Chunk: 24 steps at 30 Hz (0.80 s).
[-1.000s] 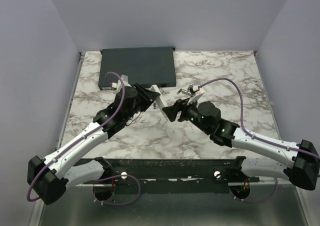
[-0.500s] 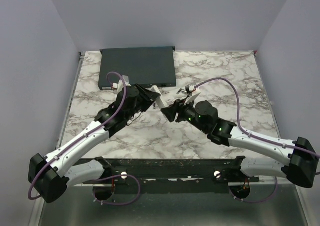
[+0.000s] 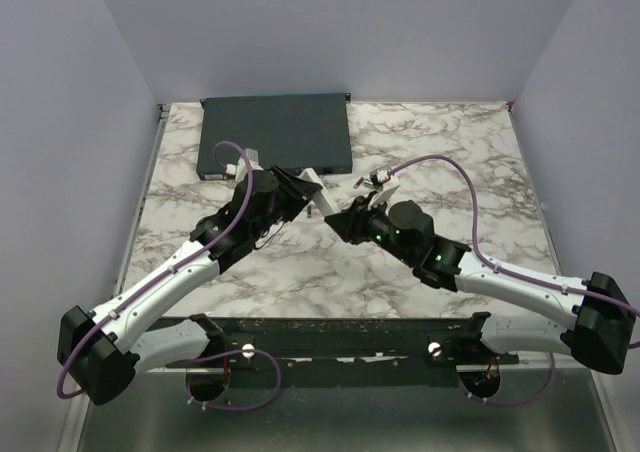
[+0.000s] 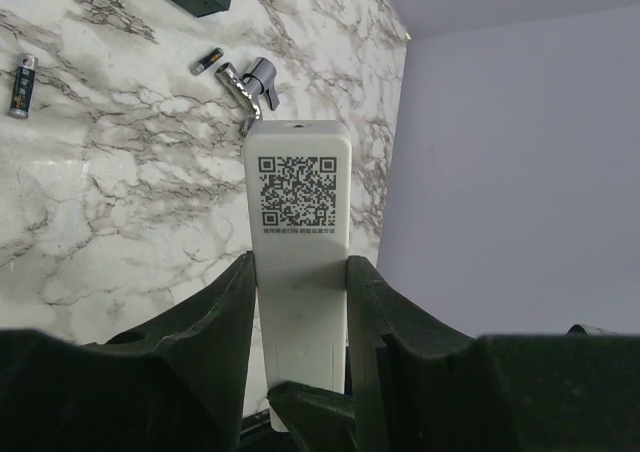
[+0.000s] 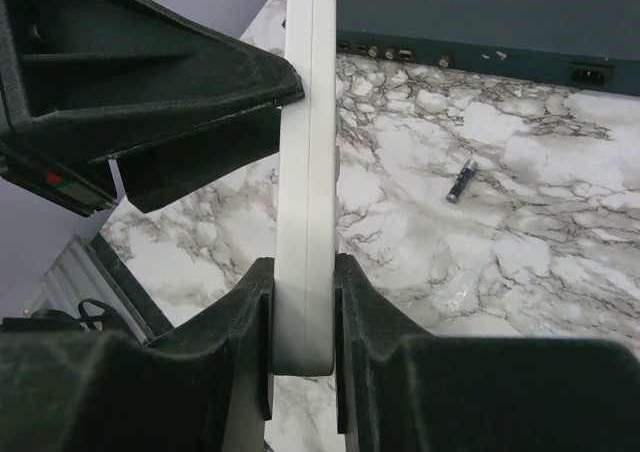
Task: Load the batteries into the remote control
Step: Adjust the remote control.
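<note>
1. Counter (image 3: 450, 152): marble-look top that carries everything. All places below are given rel. to the dark-grey box (image 3: 275, 132), which lies flat on the far-left part.
2. Box: largest item on the counter. The right wrist view shows ports and a power socket along its front face.
3. My left end effector (image 4: 300, 259): just in front of the box's front edge, twd its right end. Its fingers are drawn in on the remote control (image 4: 298, 172), one on each long side edge.
4. My right end effector (image 5: 303, 267): also in front of the box, a bit further right and further from it than the left one, facing it. The jaws are pulled in tight, pads against both flat faces at one end of the remote.
5. Remote control: slim white bar gripped by both end effectors, in front of the box's right front corner. Its free length points twd the box. It shows edge-on in the right wrist view, and a QR label (image 4: 296, 184) faces the left wrist cam.
6. Metal fitting (image 4: 252, 84): small shiny piece on the counter, near the box's front corner, past the remote's tip.
7. Batteries (image 4: 208, 61): two lie loose on the counter in front of the box. One is just beside the fitting on its box side. The other battery (image 4: 22, 85) is well apart, further along the box front.
</note>
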Tool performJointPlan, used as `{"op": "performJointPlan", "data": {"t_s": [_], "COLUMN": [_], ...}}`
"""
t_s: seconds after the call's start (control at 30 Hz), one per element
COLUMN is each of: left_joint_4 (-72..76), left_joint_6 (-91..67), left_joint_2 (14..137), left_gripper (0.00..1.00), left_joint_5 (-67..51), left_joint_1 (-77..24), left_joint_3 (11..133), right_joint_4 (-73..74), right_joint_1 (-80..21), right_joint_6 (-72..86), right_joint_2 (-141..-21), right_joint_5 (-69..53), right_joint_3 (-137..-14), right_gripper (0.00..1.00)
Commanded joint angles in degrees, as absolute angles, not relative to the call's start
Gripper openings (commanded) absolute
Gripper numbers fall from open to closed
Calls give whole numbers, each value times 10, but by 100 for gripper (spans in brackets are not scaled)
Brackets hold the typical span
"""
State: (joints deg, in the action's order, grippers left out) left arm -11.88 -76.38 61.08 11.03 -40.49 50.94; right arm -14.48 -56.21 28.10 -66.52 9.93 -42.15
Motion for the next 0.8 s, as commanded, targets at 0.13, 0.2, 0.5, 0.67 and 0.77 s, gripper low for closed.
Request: {"op": "performJointPlan", "data": {"t_s": [0.13, 0.2, 0.5, 0.67, 0.77], "left_joint_4": [-77, -77, 23, 146, 164], "left_joint_6": [-733, -719, -563, -582, -578], "left_joint_2": [578, 566, 484, 428, 417], "left_gripper": [39, 58, 99, 99, 99], "left_joint_5": [96, 96, -37, -206, -279], "left_joint_1": [-403, -403, -364, -266, -233], "left_joint_3": [506, 503, 461, 378, 370], "right_joint_4": [-173, -158, -40, -35, -24], "right_joint_1": [-568, -568, -542, -483, -463], "right_joint_6": [322, 332, 350, 336, 335], "right_joint_2": [-627, -604, -544, -514, -490], "right_joint_5": [151, 185, 185, -3, -54], "right_joint_3": [-402, -399, -451, -473, -482], "right_gripper": [8, 2, 1, 1, 1]}}
